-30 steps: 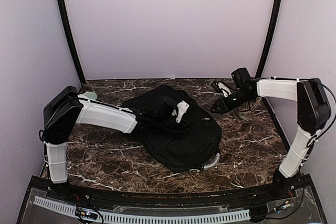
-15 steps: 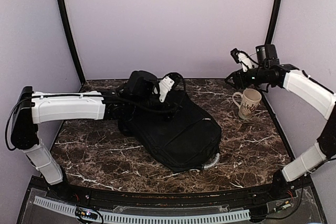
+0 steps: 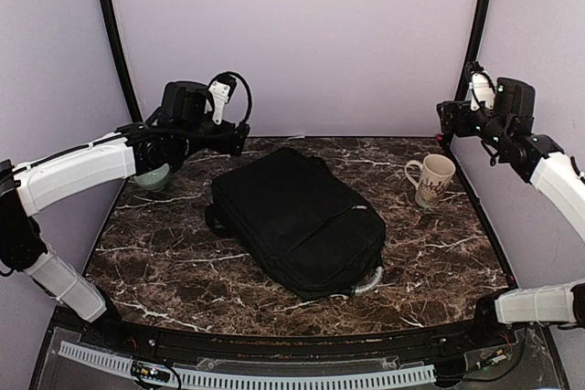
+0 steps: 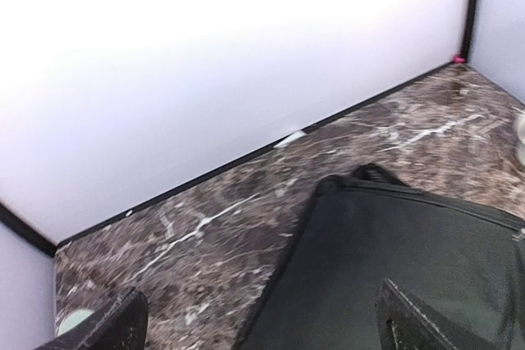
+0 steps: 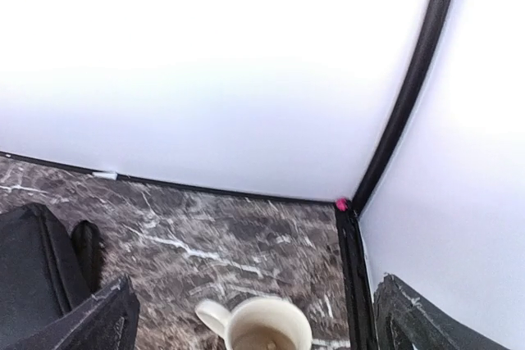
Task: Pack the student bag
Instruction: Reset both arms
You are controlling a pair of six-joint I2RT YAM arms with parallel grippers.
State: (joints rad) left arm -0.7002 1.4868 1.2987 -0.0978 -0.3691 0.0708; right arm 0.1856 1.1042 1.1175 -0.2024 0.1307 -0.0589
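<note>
1. Looking down from above, we see the student bag (image 3: 297, 221) lying flat in the middle of the dark marbled table (image 3: 164, 253). It is set at a slant from back left to front right.
2. Its pale grey loop handle (image 3: 370, 280) pokes out at the near right corner and rests on the table.
3. Our left hand (image 4: 261, 294) hangs in the air over the back left part of the table, clear of the bag. Its fingers (image 4: 107, 329) stand wide apart with nothing between them.
4. Our right hand (image 5: 254, 283) hangs high near the back right corner, likewise spread wide and holding nothing.
5. A cream mug (image 3: 434, 179) stands upright on the table to the right of the bag, apart from it. From the right wrist we look down at its open mouth, which shows between the two fingers.
6. A pale green bowl (image 3: 154, 177) sits at the back left of the table, partly hidden behind the left arm.
</note>
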